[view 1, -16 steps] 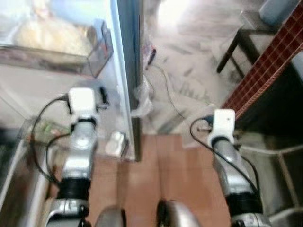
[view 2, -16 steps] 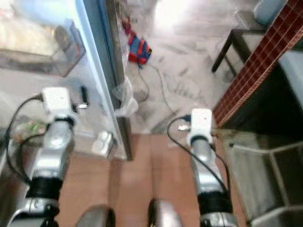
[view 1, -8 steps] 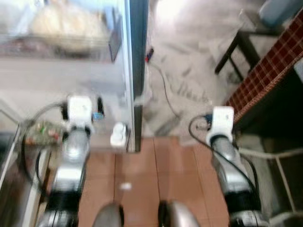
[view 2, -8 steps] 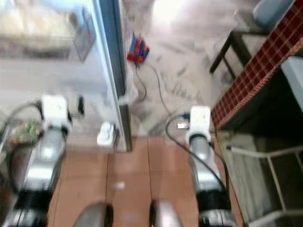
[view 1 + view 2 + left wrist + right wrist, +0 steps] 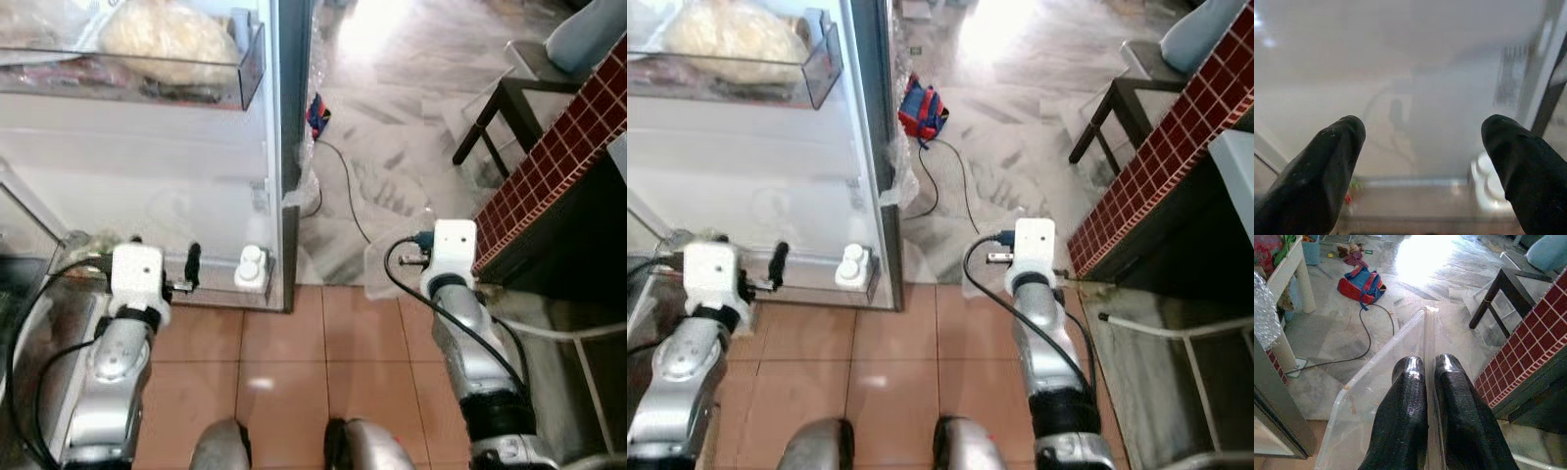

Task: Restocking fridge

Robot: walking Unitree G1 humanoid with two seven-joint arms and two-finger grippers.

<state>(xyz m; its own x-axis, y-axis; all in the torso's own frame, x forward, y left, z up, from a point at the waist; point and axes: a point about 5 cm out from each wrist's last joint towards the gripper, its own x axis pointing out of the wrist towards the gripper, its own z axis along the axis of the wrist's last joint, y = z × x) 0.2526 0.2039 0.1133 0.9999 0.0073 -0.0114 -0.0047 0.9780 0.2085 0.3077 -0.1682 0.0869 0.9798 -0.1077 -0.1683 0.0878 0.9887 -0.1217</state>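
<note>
The open fridge (image 5: pixel 147 166) stands at my left, white inside, with a clear shelf bin (image 5: pixel 245 69) holding a bag of pale food (image 5: pixel 162 34). A white twin-capped item (image 5: pixel 250 266) sits in its low door rack. My left gripper (image 5: pixel 1422 132) is open and empty, facing the white inner wall low in the fridge. My right gripper (image 5: pixel 1429 364) is shut on the rim of a clear plastic container (image 5: pixel 1376 401), held over the floor to the right of the fridge's edge (image 5: pixel 290 147). The container shows faintly under the right wrist (image 5: pixel 377 269).
A red and blue bag (image 5: pixel 921 108) and a black cable (image 5: pixel 955 166) lie on the marble floor ahead. A dark table leg (image 5: pixel 490 117) and a red-tiled counter (image 5: pixel 558 147) stand at the right, with a white rack (image 5: pixel 1176 392) below it.
The picture has sharpened and shifted slightly. My left arm has drawn back and lower, toward the fridge's bottom. The right arm keeps its hold in much the same place.
</note>
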